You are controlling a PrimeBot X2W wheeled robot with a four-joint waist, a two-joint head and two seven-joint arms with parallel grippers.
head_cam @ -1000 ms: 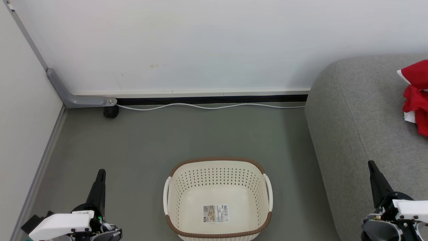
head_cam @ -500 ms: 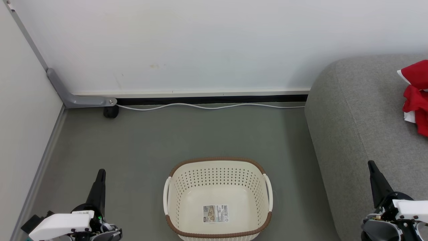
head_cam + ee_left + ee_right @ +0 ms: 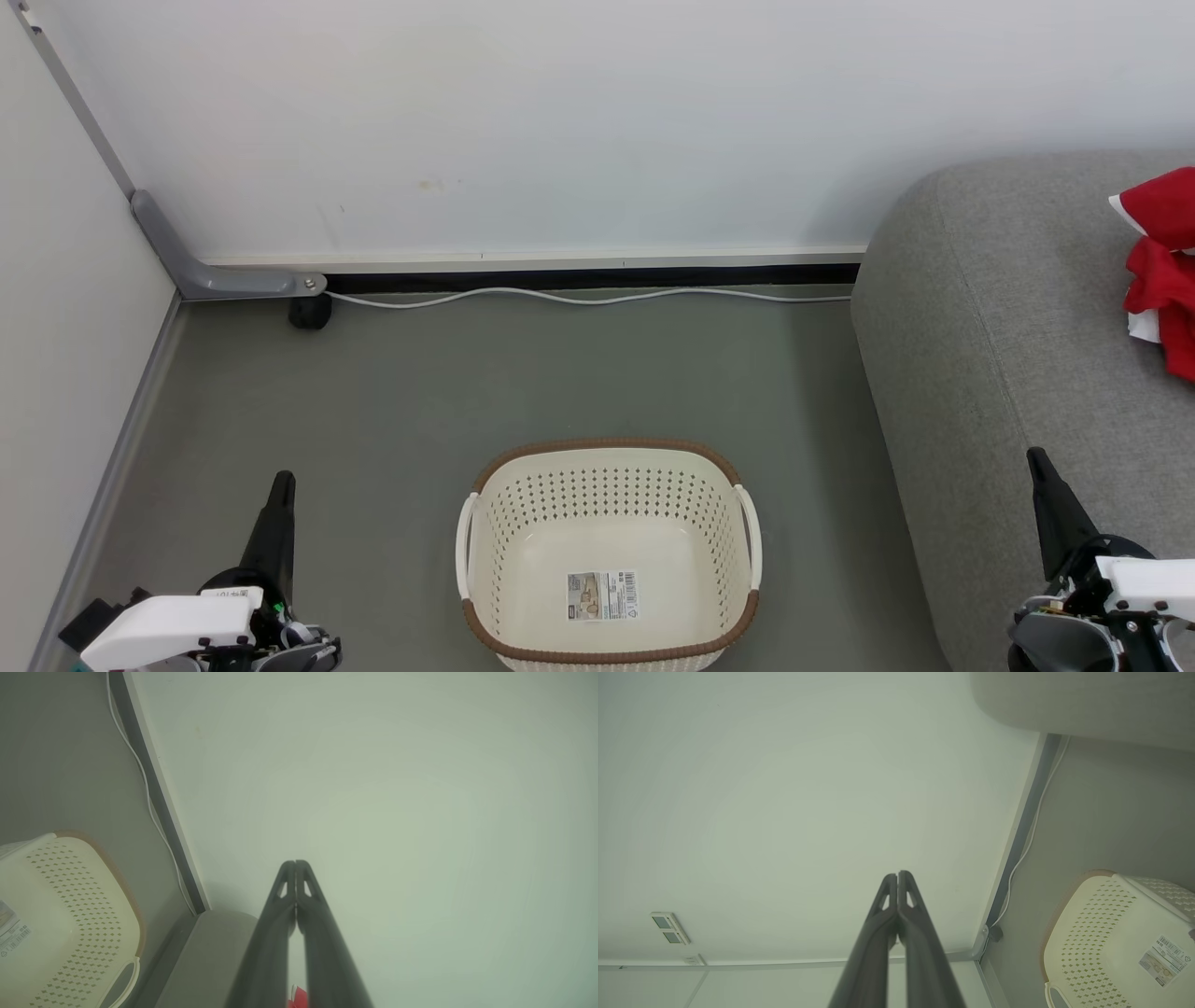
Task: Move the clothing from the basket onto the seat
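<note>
Nearest the camera, two claws sit low at either side of the scene. The left claw (image 3: pixel 282 480) is over the floor (image 3: pixel 401 401) at the lower left. The right claw (image 3: pixel 1034 455) is before the near flank of the seat (image 3: pixel 1008 308) at the lower right. Each has its two long dark fingers pressed together tip to tip and grips nothing, which both wrist views show plainly.

Between them, one basket (image 3: pixel 607 445) stands upright on the grey-green floor, well apart from both claws. It is cream perforated plastic with a brown woven-look rim and two white handles (image 3: pixel 464 546), one on each side. Its pale bottom shows in full, with one barcode sticker (image 3: pixel 602 595) lying flat on it.

To the right stands the one large grey seat, near the basket with a strip of floor between them. The clothing (image 3: pixel 1162 271) lies on top of the seat at the far right edge of the head view, well apart from the basket. It is one bright red heap with white patches, cut off by the frame, so the number of garments cannot be told.

Farther back, one white cable (image 3: pixel 579 297) runs along the foot of the wall (image 3: pixel 560 121). It leads from a small black foot (image 3: pixel 310 313) under a grey bracket (image 3: pixel 201 271) in the corner towards the seat's end. In the right wrist view, two small rectangular plates (image 3: pixel 668 928) sit side by side on a white surface.
</note>
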